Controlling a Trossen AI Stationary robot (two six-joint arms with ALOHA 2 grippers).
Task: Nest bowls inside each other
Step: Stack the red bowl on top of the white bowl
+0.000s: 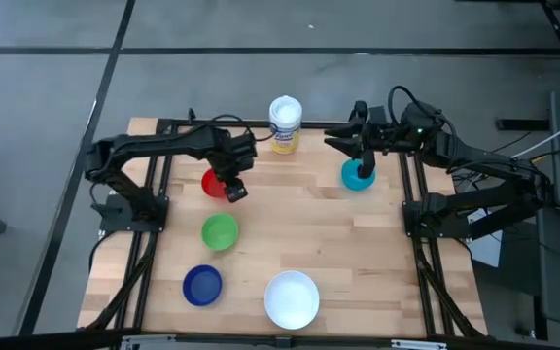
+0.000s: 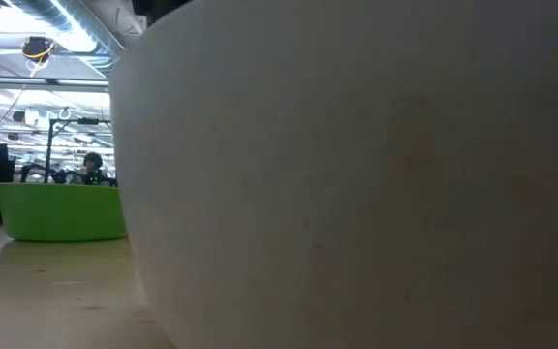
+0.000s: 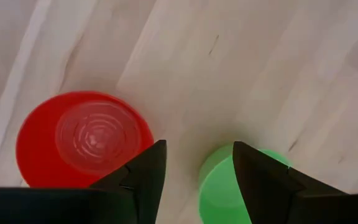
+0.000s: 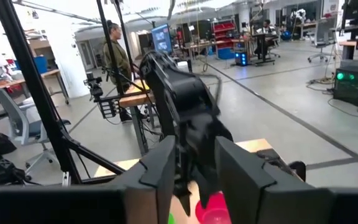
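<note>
The red bowl (image 3: 82, 140) rests on its base on the wooden table, half covered in the high view by my left gripper (image 1: 233, 187). That gripper (image 3: 197, 152) points down, open, above bare table between the red bowl and the green bowl (image 3: 225, 186). The green bowl (image 1: 220, 231), the dark blue bowl (image 1: 202, 285) and the larger white bowl (image 1: 292, 298) stand apart toward the near edge. The teal bowl (image 1: 356, 177) sits at the far right, under my right arm. My right gripper (image 1: 336, 136) is held high and level, open, with nothing between its fingers (image 4: 194, 180).
A white canister with a yellow label (image 1: 285, 124) stands at the far edge between the arms. In the low view the white bowl's wall (image 2: 356, 174) fills most of the picture. A person (image 4: 115, 56) stands in the room beyond the table. Bare wood (image 1: 290, 214) lies mid-table.
</note>
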